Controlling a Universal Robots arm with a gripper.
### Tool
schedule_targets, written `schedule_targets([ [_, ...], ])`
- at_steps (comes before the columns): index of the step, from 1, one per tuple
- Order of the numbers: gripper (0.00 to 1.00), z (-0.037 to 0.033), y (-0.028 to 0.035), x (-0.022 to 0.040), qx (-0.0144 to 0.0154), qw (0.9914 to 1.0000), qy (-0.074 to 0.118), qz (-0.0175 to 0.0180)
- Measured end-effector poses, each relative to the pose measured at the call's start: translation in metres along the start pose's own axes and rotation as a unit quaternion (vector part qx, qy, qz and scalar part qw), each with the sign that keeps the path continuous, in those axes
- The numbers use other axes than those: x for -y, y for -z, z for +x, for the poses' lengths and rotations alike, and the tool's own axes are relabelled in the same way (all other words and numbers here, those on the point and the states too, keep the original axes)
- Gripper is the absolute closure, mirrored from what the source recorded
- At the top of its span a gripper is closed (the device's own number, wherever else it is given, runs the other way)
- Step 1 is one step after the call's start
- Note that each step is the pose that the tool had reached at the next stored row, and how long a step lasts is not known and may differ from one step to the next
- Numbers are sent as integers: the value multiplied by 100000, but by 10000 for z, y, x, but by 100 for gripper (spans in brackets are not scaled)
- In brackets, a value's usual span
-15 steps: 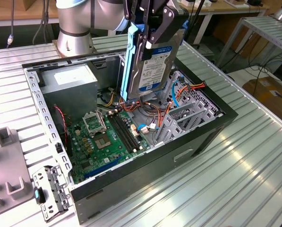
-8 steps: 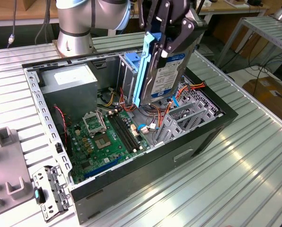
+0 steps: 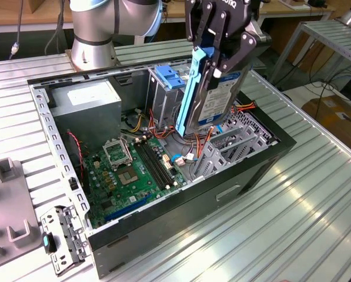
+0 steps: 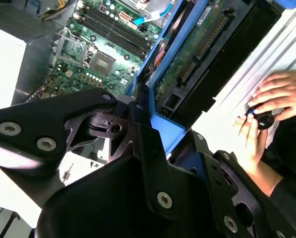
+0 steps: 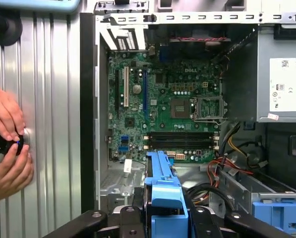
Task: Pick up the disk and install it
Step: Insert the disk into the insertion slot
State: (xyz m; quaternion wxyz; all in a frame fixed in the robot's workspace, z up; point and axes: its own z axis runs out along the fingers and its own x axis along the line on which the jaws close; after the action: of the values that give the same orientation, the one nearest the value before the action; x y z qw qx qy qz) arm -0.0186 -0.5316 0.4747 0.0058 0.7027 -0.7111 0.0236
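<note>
In the exterior view my tool (image 3: 221,61) is clamped on the upper end of the disk (image 3: 213,97). The disk hangs on edge, a little tilted, above the open computer case (image 3: 163,232). In the second wrist view the disk (image 4: 197,44) reaches out from my fingers (image 4: 152,148) beside the motherboard (image 4: 98,54). In the first wrist view its blue rail (image 5: 160,183) points into the case, and a person's hands (image 5: 6,144) are beside the case.

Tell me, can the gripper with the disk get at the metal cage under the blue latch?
Probably yes. The gripper holds the disk upright close beside the cage; the case lies open and nothing stands between them. Only cables run near the disk's lower end.
</note>
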Motion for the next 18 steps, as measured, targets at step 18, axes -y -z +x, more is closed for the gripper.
schedule_targets([
  [18,63,66,-182,378,-280,100000,3,3],
])
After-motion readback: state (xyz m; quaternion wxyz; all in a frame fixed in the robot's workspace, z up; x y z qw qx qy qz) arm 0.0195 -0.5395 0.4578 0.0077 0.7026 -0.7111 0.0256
